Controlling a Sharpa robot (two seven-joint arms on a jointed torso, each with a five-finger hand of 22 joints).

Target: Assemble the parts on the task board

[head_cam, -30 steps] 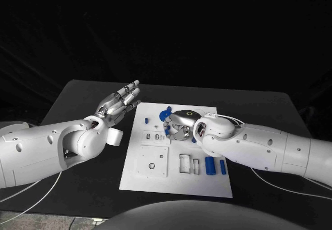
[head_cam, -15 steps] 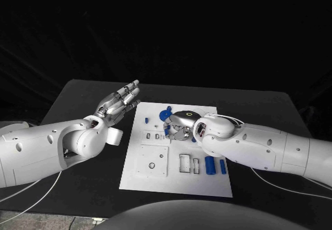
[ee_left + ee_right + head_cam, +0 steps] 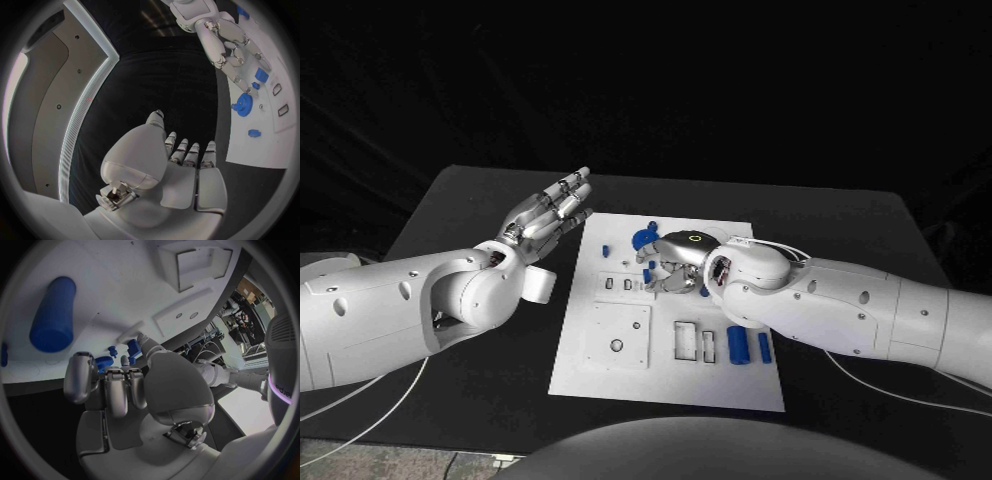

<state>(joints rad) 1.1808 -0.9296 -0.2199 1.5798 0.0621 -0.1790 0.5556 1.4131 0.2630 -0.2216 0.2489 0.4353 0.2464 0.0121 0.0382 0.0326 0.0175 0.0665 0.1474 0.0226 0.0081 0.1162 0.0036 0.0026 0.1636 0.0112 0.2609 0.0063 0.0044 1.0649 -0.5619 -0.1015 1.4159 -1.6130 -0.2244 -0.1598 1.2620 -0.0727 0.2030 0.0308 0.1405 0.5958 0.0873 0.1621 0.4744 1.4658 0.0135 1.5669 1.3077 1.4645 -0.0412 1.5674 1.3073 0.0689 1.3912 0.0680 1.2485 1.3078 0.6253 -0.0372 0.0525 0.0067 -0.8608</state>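
Fingers [image 3: 117,390] of right hand [image 3: 678,262] are curled down onto the white task board [image 3: 625,365], tips bunched near small blue parts; whether they actually pinch one is hidden under the palm in the head view, and the wrist view doesn't settle it either. Can't tell.

Right at the fingertips: a blue gear [image 3: 104,362], a small blue peg [image 3: 112,350] and a blue block [image 3: 134,349], all close together, contact unclear. In the head view the gear [image 3: 643,239] pokes out just beyond the hand, partly covered by it.

Behind the hand, toward the robot: two blue cylinders [image 3: 737,346] lying flat on the board, side by side, long axes running near-to-far. One fat cylinder [image 3: 52,314] shows up in the right wrist view too, lying flat.

Beside those: rectangular pockets [image 3: 685,341] in the board, white inside with dark rims, contents not readable. Round hole [image 3: 616,346] in the square plate next to them.

Left hand [image 3: 548,215] is well off to the side of the board, over the black table [image 3: 473,200], fingers [image 3: 187,152] straight and side by side, holding nothing.
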